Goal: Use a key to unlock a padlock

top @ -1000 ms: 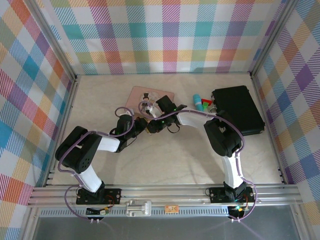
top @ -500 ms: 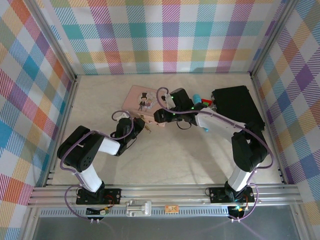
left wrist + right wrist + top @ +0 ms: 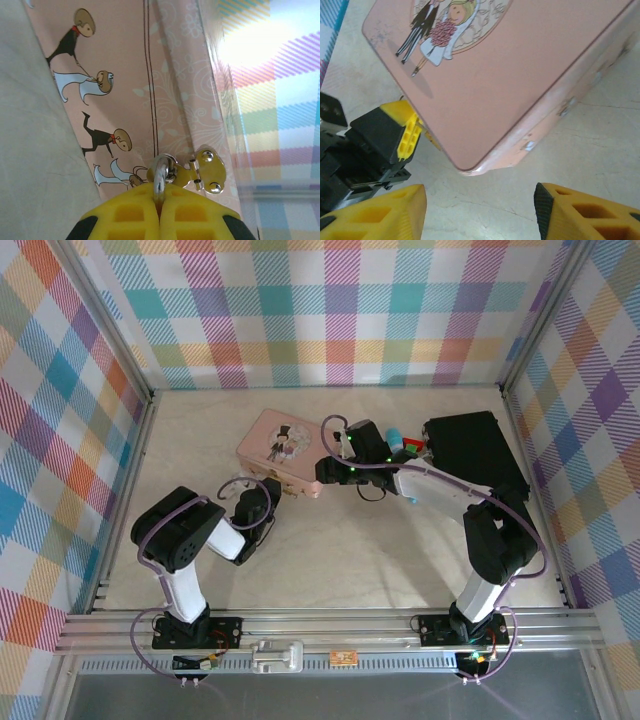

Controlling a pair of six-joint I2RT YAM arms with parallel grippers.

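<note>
Since half a second ago the left arm has drawn its elbow in toward 3 o'clock, and the pink rectangular picture tin (image 3: 275, 440) has turned slightly on the pale beige counter (image 3: 380, 550).

At the counter's 2 o'clock corner lies a flat black rectangular case (image 3: 478, 458). The tin sits left of centre toward 11 o'clock. Its lid shows a cartoon bride and groom, and its side wall carries walking figures.

From the tin's 7 o'clock side, the left tool (image 3: 272, 497) reaches in at the tin's near wall. From 3 o'clock, the right tool (image 3: 322, 478) hangs just over the tin's near corner. In the right wrist view the right tool (image 3: 480, 212) is spread wide with nothing between its yellow pads (image 3: 380, 215). The tin's corner lies at 12 o'clock of them.

A short teal marker-like tube (image 3: 394, 434) lies between the tin and the case.

The small padlock (image 3: 160, 176) is at the tin's near wall, pinched in the left tool (image 3: 161, 200), whose yellow pads are pressed together. Only its shackle shows, a thin, rounded loop of polished silver metal standing up from between the pads. The body is hidden. The loop touches the shiny pale-gold riveted latch (image 3: 208, 170) at its 3 o'clock, but I cannot tell whether it passes through.
</note>
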